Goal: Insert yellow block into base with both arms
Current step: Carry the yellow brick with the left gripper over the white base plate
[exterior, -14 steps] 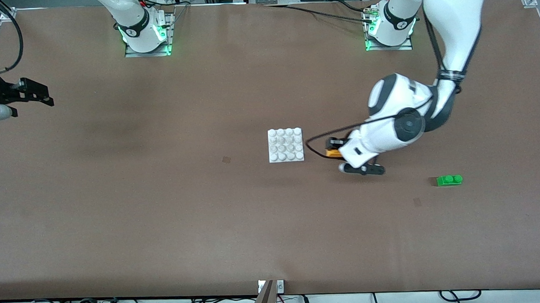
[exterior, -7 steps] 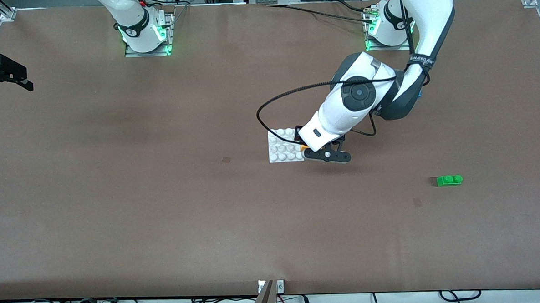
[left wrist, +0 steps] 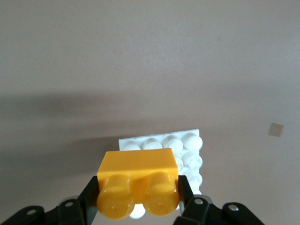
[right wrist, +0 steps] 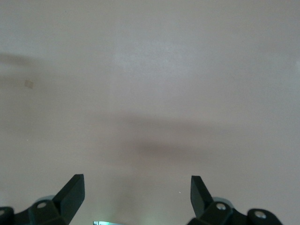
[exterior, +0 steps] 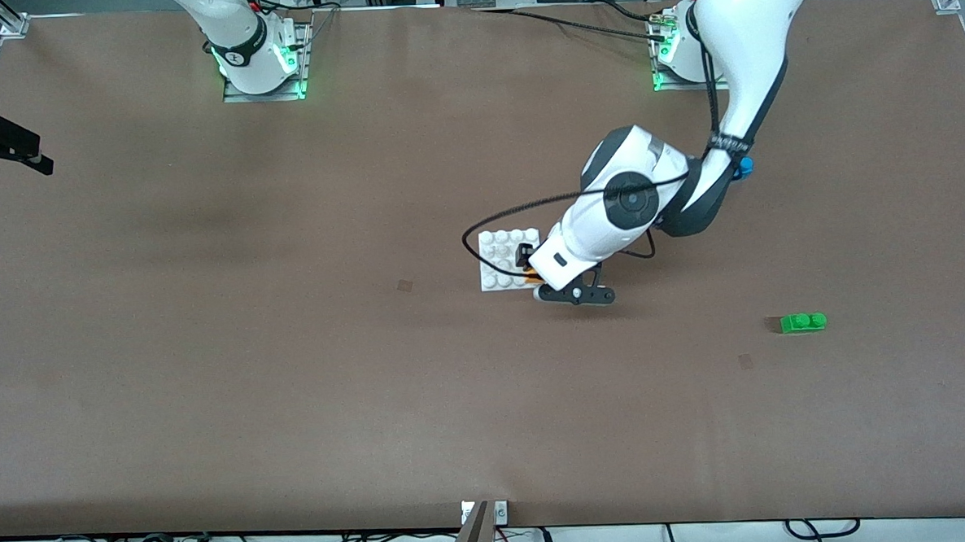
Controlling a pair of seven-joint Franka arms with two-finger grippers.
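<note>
My left gripper (exterior: 533, 275) is shut on the yellow block (exterior: 535, 279) and holds it over the base's (exterior: 500, 254) edge toward the left arm's end. In the left wrist view the yellow block (left wrist: 138, 180) sits between the black fingers (left wrist: 184, 190), its two studs toward the camera, and the white studded base (left wrist: 188, 146) lies just under it. I cannot tell whether block and base touch. My right gripper (exterior: 6, 147) is open and empty, up over the table's edge at the right arm's end. The right wrist view shows it (right wrist: 137, 187) over bare table.
A green two-stud brick (exterior: 803, 322) lies on the table toward the left arm's end, nearer to the front camera than the base. A small bit of blue (exterior: 743, 167) shows beside the left arm's elbow. Brown tabletop (exterior: 292, 377) spreads around the base.
My left gripper has carried the yellow block from beside the base to over its edge, the arm swinging round. My right gripper has drawn away toward the table's edge.
</note>
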